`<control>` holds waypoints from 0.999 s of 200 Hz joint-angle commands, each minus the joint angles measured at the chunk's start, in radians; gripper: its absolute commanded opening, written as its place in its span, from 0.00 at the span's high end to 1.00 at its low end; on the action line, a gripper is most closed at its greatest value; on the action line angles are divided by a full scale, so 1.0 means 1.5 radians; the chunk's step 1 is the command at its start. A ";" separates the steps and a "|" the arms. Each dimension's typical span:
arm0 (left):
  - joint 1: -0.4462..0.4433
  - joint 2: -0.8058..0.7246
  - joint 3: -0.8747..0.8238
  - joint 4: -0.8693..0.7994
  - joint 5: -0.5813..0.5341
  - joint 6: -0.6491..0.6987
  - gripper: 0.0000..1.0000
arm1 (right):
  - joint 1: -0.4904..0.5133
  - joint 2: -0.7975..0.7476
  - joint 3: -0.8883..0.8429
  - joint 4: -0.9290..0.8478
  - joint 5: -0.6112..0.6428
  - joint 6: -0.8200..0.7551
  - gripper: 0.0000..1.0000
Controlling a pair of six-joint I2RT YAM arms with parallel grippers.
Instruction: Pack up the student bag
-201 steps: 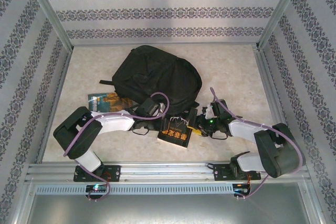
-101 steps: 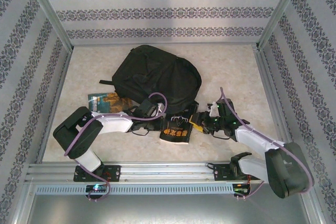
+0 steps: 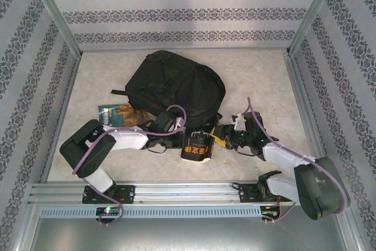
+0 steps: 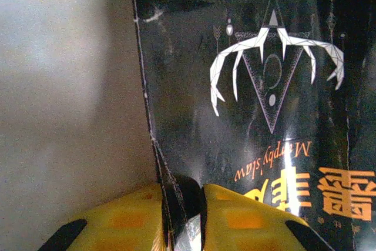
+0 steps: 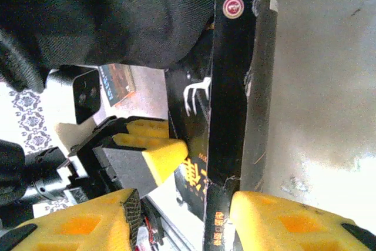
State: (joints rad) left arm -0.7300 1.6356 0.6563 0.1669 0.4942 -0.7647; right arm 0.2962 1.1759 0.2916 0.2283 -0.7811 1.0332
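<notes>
Top external view: the student bag [image 3: 176,83] lies at upper centre. Just below it, the left gripper [image 4: 182,197] pinches a black book [image 3: 198,146] by its edge, while the right gripper [image 5: 183,199] straddles its spine, half open.

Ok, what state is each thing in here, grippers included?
bag: lying on the table; opening not discernible.
black book: outside the bag, far end at its fabric, held.
teal book: closed, flat on the table.
left gripper: shut on black book.
right gripper: open, fingers either side of black book.
</notes>
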 commanded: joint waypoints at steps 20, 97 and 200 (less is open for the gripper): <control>-0.026 0.034 -0.003 0.146 0.137 -0.037 0.80 | 0.024 0.058 -0.011 0.038 0.004 -0.018 0.50; -0.026 0.042 -0.018 0.154 0.125 -0.044 0.80 | 0.047 0.130 -0.035 0.085 0.023 -0.013 0.51; -0.026 0.042 -0.006 0.084 0.086 -0.013 0.78 | 0.181 0.112 0.159 -0.367 0.134 -0.239 0.56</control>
State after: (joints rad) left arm -0.7166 1.6562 0.6258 0.2447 0.5537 -0.8314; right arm 0.4046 1.3510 0.4572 -0.0120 -0.4404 0.8406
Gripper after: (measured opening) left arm 0.237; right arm 0.444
